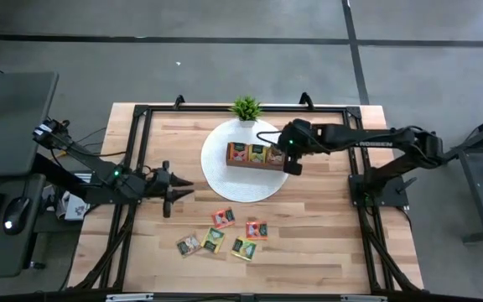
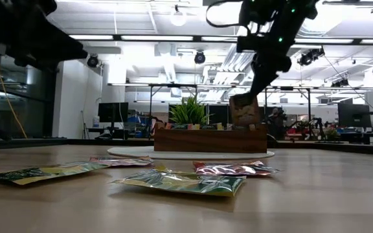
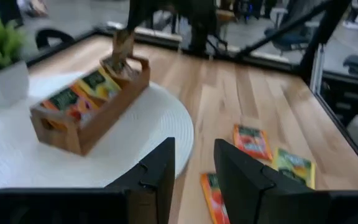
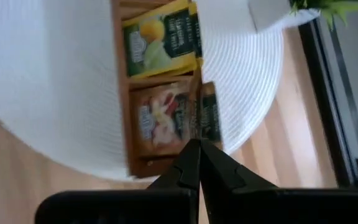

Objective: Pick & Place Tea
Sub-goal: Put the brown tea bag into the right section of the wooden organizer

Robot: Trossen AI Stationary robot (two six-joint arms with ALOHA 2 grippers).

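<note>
A brown wooden tray with three compartments sits on a round white mat and holds sachets, green-yellow ones among them. Five more sachets lie flat on the table's near part: red-pink, grey and green-yellow. My right gripper hovers over the tray's right-hand compartment, shut on a brownish sachet. My left gripper is open and waits left of the mat, touching nothing; it also shows in its own wrist view. My right gripper pinches the brownish sachet by its upper edge between the two fingers, coming from above and pointing down. The sachet hangs upright below the fingers, and its lower end is at the rim of the tray's right-hand compartment.
A small green potted plant stands at the mat's far edge, just behind the tray. A black frame runs around the tabletop. Bare wood lies between the mat and the loose sachets and on the table's right side.
</note>
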